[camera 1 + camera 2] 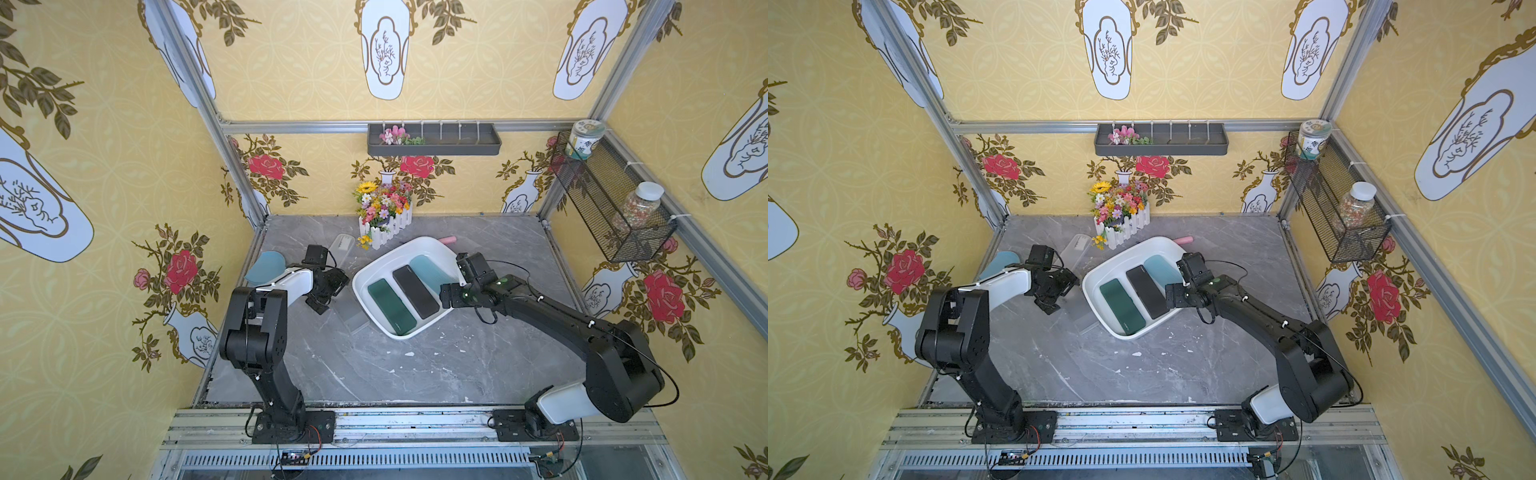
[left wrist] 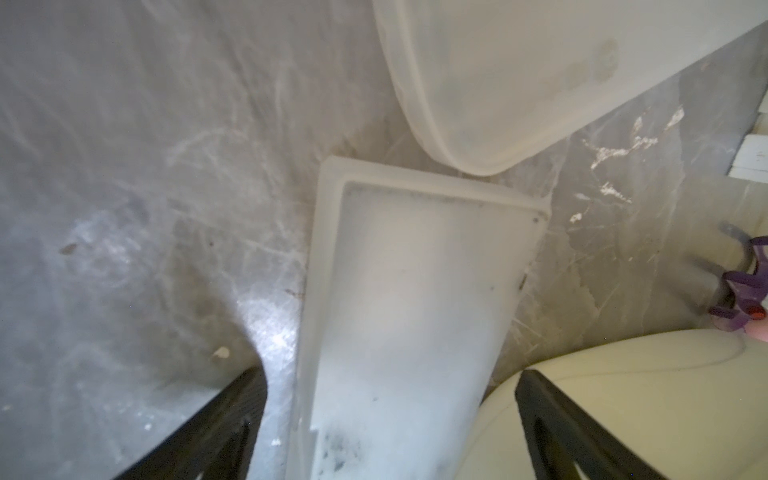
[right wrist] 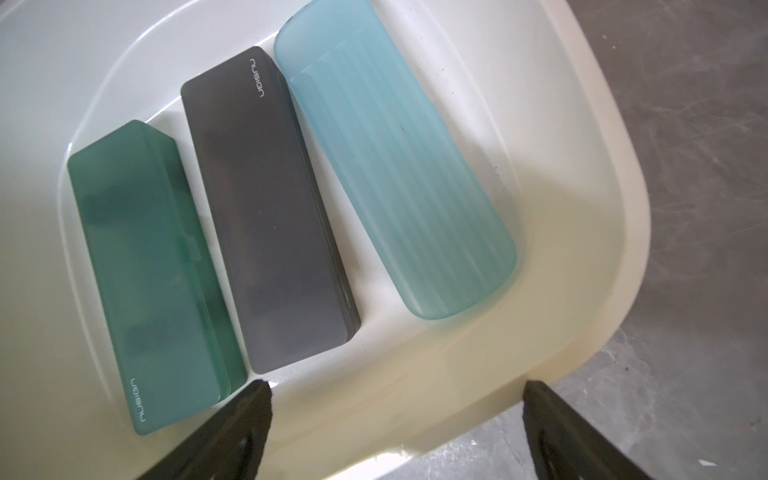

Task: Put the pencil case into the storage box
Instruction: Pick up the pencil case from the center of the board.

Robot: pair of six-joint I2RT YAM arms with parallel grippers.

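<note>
The white storage box sits mid-table, holding a green case, a black case and a light blue case. A frosted clear pencil case lies flat on the table just left of the box. My left gripper hangs open above it, a finger on each side, not gripping. My right gripper stands open over the box's right wall, holding nothing.
Another frosted case with a rounded end lies beyond the first. A blue case is at the far left and a pink one behind the box. A flower pot with a white fence stands at the back.
</note>
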